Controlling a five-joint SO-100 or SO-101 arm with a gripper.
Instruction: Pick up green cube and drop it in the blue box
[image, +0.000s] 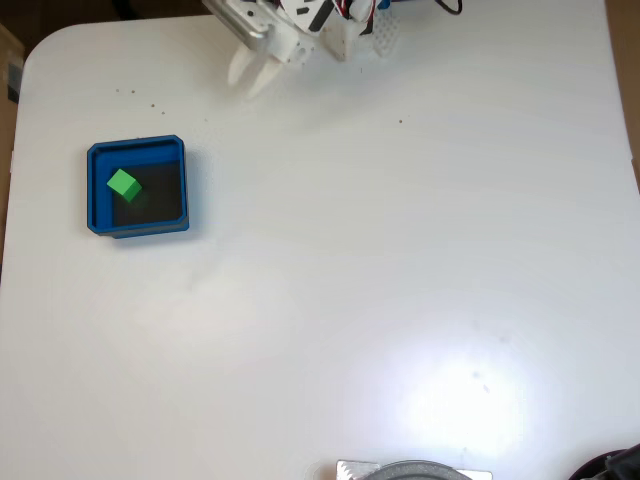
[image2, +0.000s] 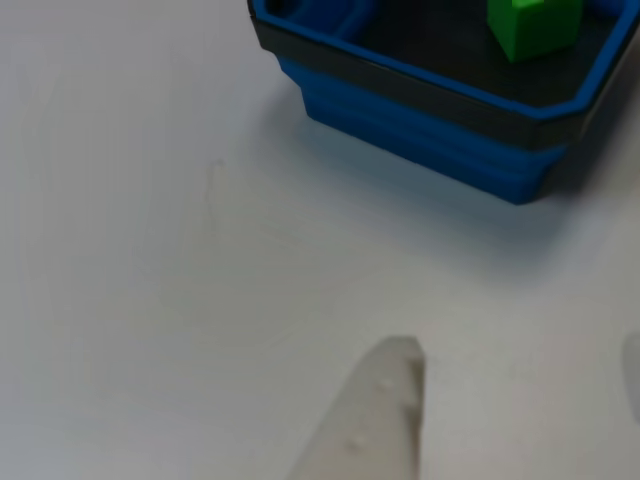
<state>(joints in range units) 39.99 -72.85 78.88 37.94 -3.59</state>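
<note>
One green cube (image: 123, 184) inside the blue box (image: 137, 228), well apart from the empty, slightly parted end effector (image: 250, 78).

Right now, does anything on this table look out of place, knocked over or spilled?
Nothing stands out. The green cube lies inside the blue box, turned a little askew to its walls, near the left side in the fixed view. The box sits flat on the white table. The gripper hangs apart from it, holding nothing.

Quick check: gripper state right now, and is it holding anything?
Gripper: open and empty, above the table near the far edge in the fixed view. The green cube lies inside the blue box.
</note>
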